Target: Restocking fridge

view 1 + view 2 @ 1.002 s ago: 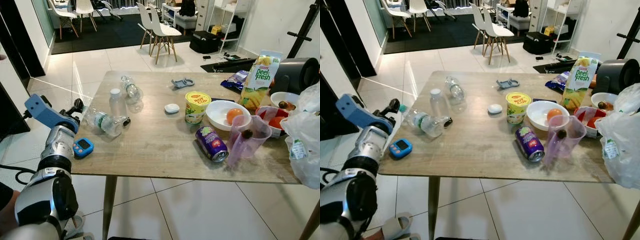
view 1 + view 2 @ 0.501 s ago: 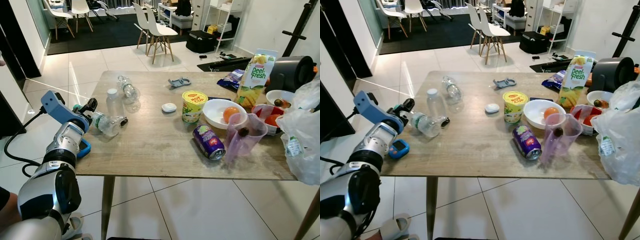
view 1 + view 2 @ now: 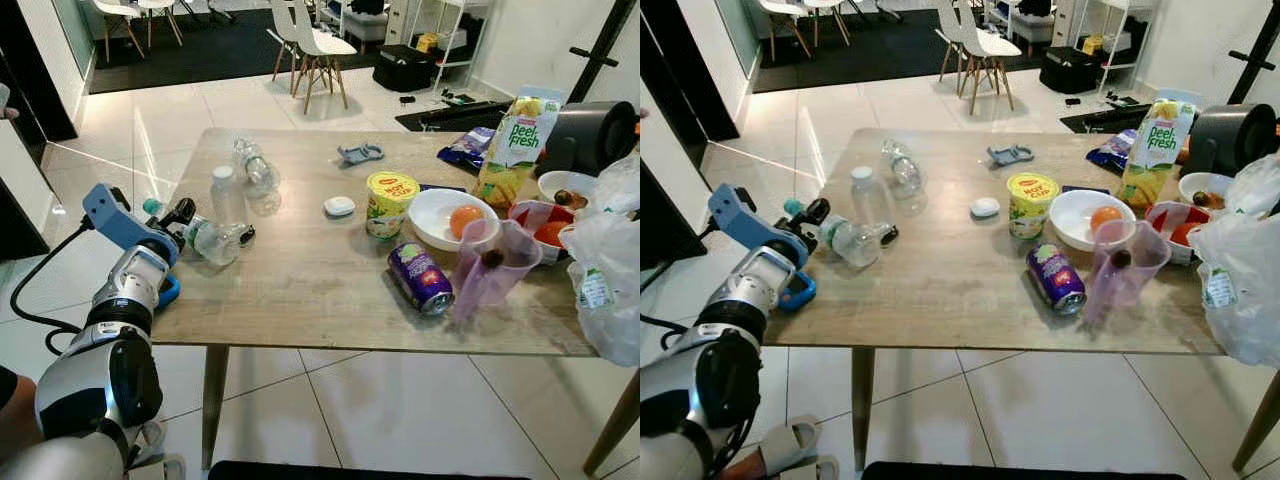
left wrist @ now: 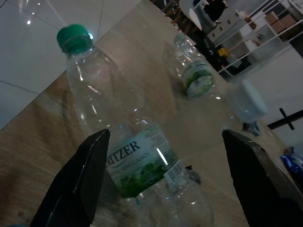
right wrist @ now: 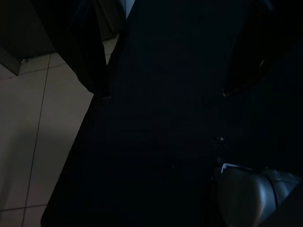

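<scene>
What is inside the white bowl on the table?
An orange round thing, maybe a fruit, sits inside the white bowl. The purple plastic jug in front hides the bowl's near edge, so anything there cannot be seen.

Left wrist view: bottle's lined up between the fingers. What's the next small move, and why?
Probably ease the left pincer a little further forward, then close. The green-capped bottle lies on its side on the table between the open fingers, but they sit at its sides without touching it.
</scene>
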Available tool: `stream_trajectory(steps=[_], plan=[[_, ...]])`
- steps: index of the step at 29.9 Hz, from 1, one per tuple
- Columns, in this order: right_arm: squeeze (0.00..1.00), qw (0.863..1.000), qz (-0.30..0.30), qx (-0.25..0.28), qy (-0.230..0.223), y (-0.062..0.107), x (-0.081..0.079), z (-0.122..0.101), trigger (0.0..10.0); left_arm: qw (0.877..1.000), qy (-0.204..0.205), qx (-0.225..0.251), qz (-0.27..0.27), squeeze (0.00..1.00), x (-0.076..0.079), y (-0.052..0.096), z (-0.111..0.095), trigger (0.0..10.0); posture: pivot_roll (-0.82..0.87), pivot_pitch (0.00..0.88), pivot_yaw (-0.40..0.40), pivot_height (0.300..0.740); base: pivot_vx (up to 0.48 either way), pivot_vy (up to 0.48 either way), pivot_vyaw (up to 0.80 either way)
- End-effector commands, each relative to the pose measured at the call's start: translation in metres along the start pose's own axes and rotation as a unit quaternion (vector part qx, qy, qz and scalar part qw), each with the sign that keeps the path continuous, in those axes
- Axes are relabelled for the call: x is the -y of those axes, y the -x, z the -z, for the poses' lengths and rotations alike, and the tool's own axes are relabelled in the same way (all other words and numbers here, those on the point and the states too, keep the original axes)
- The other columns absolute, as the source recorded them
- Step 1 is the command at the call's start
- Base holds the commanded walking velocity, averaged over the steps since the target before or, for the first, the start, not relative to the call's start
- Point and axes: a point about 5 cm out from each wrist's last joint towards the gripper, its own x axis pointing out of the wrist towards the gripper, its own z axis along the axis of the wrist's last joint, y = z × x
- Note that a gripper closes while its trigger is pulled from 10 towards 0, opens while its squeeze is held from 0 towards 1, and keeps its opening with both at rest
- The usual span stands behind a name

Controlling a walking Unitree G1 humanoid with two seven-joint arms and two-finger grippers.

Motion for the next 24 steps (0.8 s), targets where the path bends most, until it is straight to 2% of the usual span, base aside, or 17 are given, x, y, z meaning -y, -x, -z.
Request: stream_trajectory(steps=[1, 10, 24], plan=[[0.0, 1.0, 0.001, 0.001, 0.002, 0.001, 0.002, 0.002, 10.0, 1.0, 0.007, -0.005, -0.014, 0.0, -0.003, 0.0, 0.0, 10.0, 0.06, 0.098, -0.004, 0.74, 0.0, 0.0, 0.0], [0.0, 1.0, 0.001, -0.004, 0.015, 0.003, 0.005, 0.012, 10.0, 0.998, 0.041, -0.001, -0.038, 0.0, -0.002, -0.002, -0.007, 10.0, 0.05, 0.138, -0.01, 0.74, 0.0, 0.0, 0.0], [0.0, 1.0, 0.002, 0.002, 0.024, 0.004, 0.008, 0.011, 10.0, 0.998, 0.034, 0.002, -0.057, 0.0, 0.007, -0.006, -0.016, 10.0, 0.04, 0.155, -0.014, 0.74, 0.0, 0.0, 0.0]])
